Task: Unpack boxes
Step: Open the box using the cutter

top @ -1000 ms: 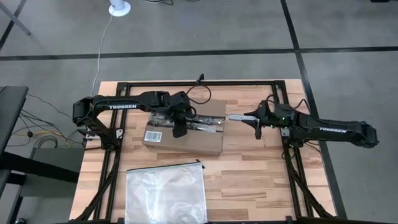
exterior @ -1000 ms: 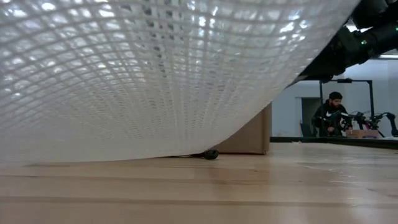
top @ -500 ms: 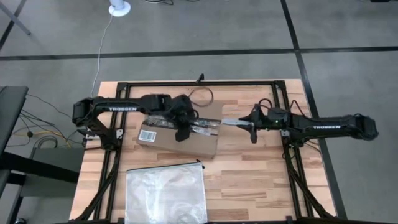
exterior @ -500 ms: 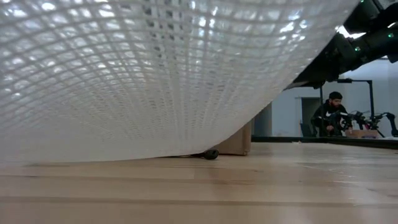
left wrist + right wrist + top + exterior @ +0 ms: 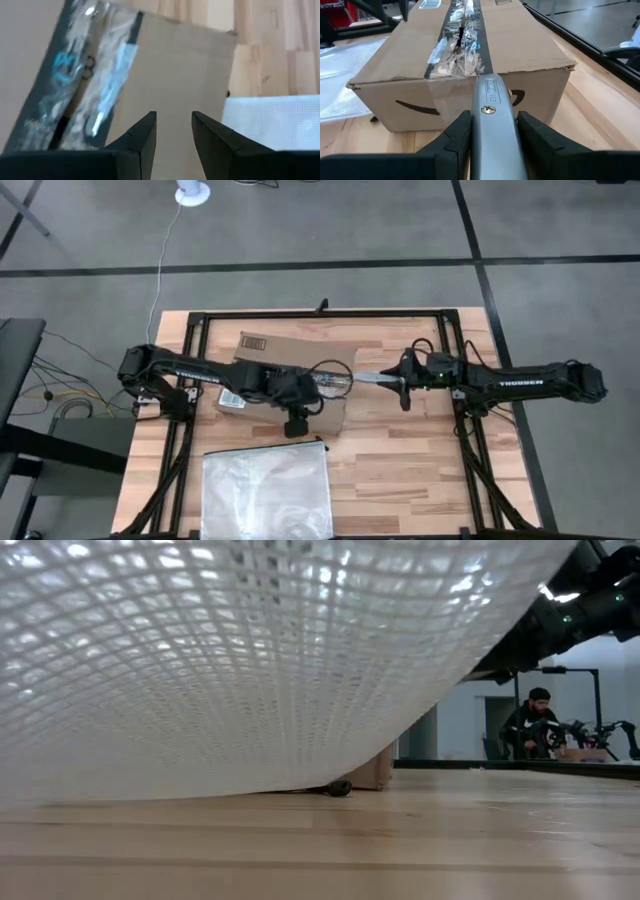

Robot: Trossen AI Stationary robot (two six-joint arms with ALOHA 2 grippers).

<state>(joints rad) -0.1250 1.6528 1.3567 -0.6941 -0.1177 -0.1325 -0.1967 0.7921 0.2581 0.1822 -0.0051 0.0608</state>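
We see the cardboard box point(image 5: 285, 375) lying at the centre of the high view, on the wooden table point(image 5: 400, 450), turned a little askew, with its dark tape strip point(image 5: 462, 37) torn and crinkled along the top seam. The left gripper point(image 5: 295, 420) reaches across the box top from the left of the frame and ends at the box's lower edge. In the left wrist view its two dark fingers point(image 5: 142, 137) hang over bare cardboard with a narrow gap between them and nothing held; we cannot tell whether they touch the surface.

The right gripper point(image 5: 400, 380) comes in from the right of the high view, level with the box's right end. Its jaws are closed on a metal blade tool point(image 5: 492, 125), which points at the box. In the right wrist view the tool's tip sits at the top edge of the end face, right where the tape meets the corner, above the smile-arrow print point(image 5: 420, 107); actual contact is hard to judge.

A clear plastic zip bag point(image 5: 265, 490) lies in the lower centre of the high view, just below the box. In the low view its mesh surface point(image 5: 230, 660) fills most of the frame and hides nearly all of the box, leaving only a corner. A person point(image 5: 530, 725) sits far back at the right edge.
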